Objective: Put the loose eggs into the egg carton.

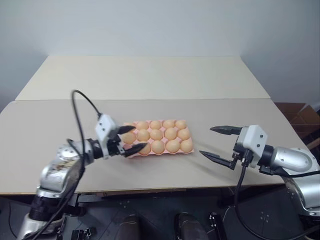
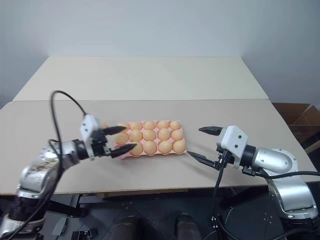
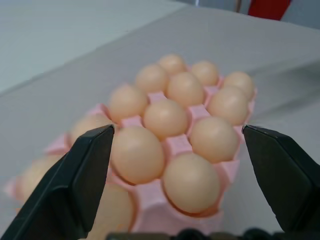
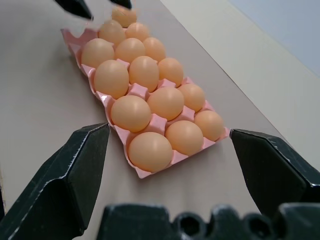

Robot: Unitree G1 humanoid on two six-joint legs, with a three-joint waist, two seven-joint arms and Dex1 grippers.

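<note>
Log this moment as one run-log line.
egg carton: all cups but one full of eggs | left gripper: fingers open, at carton's end | right gripper: open, empty, beside carton

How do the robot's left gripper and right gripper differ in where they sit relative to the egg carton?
The left gripper hangs over the egg carton's left end, fingers above the eggs; the right gripper hovers over bare table, apart from the carton's right end. The left points rightward; the right points leftward. Both are open and hold nothing.
</note>
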